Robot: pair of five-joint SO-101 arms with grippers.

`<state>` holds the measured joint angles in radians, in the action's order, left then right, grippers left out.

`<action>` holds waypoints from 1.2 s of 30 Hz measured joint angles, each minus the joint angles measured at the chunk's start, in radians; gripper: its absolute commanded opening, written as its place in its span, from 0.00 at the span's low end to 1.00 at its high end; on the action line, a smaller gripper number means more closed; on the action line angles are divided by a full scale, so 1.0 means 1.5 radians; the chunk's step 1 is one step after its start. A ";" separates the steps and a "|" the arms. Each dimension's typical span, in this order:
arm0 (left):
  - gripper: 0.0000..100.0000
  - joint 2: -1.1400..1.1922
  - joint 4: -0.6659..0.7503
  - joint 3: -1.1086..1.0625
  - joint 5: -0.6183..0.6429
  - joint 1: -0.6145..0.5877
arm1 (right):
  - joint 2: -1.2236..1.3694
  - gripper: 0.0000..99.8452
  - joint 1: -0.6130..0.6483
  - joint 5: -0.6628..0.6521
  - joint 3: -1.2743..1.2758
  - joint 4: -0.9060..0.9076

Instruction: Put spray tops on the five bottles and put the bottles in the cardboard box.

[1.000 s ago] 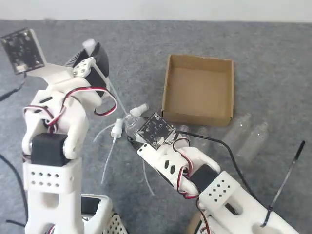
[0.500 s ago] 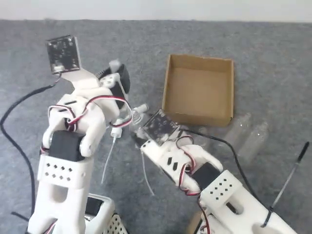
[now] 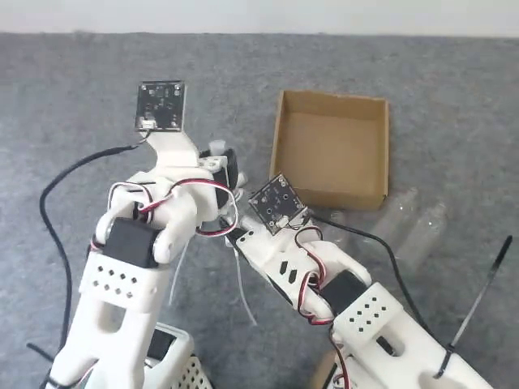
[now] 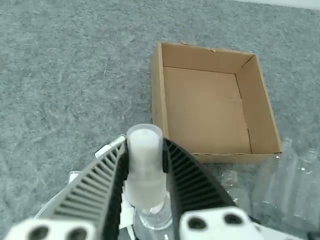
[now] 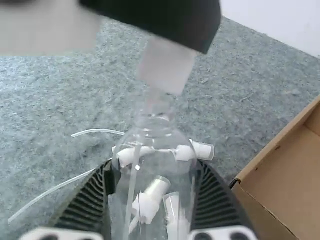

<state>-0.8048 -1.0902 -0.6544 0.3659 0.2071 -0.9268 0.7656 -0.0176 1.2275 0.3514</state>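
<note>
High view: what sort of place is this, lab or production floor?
Likely a lab or hobby bench setup, not production: bare-wired white left arm and right arm, a grey carpet-like mat as the work surface, plus a cardboard box and loose clear bottles.

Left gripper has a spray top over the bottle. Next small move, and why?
Probably lower the left gripper to seat the spray top on the bottle: its tube looks already inside, it sits at the neck, and the right gripper grips the bottle.
</note>
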 measured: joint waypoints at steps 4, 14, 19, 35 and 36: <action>0.05 0.000 0.000 -0.002 0.000 0.002 | 0.000 0.01 0.000 0.000 0.003 0.000; 0.20 0.000 -0.001 -0.003 -0.004 -0.002 | 0.000 0.01 -0.002 0.000 0.003 0.000; 0.20 -0.020 -0.001 -0.003 -0.005 -0.004 | 0.000 0.01 -0.002 0.000 0.003 0.000; 0.20 -0.178 0.236 -0.199 -0.064 -0.138 | 0.000 0.01 -0.002 0.000 0.003 0.000; 0.20 -0.177 0.242 -0.199 -0.065 -0.135 | 0.000 0.01 -0.002 0.000 0.003 0.000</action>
<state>-1.0702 -0.7265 -0.9536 0.2677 0.0046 -0.9268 0.7626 -0.0176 1.2321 0.3514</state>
